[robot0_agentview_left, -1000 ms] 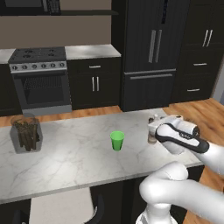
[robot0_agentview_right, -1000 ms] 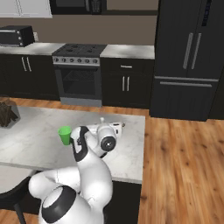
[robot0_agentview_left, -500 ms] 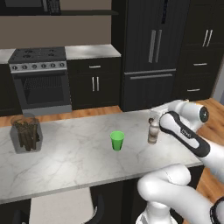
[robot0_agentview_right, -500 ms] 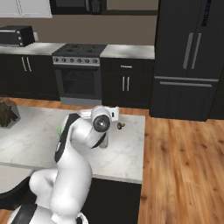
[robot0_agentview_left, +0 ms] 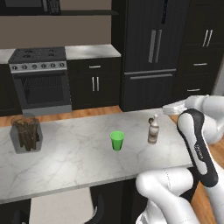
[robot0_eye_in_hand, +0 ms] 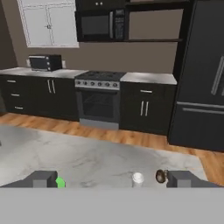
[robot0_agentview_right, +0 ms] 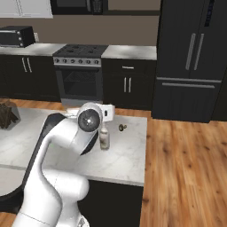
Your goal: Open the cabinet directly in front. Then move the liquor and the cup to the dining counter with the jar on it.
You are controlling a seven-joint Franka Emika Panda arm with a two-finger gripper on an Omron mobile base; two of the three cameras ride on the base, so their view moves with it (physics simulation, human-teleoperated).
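I count one marble counter [robot0_agentview_left: 78, 164], one jar [robot0_agentview_left: 26, 132] at its left end, one bottle [robot0_agentview_left: 153, 130] upright right of one green cup [robot0_agentview_left: 117, 141], my claw [robot0_eye_in_hand: 111, 179] spread wide above them, black cabinets and wood floor behind.

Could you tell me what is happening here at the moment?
The robot arm is at the dining counter, a long marble slab. The liquor stands upright on it, with the cup set down to its left and the jar of brown sticks further along at the far left end. The end effector is open and empty, sitting above the bottle rather than gripping it. Both items appear delivered onto the counter with the jar.
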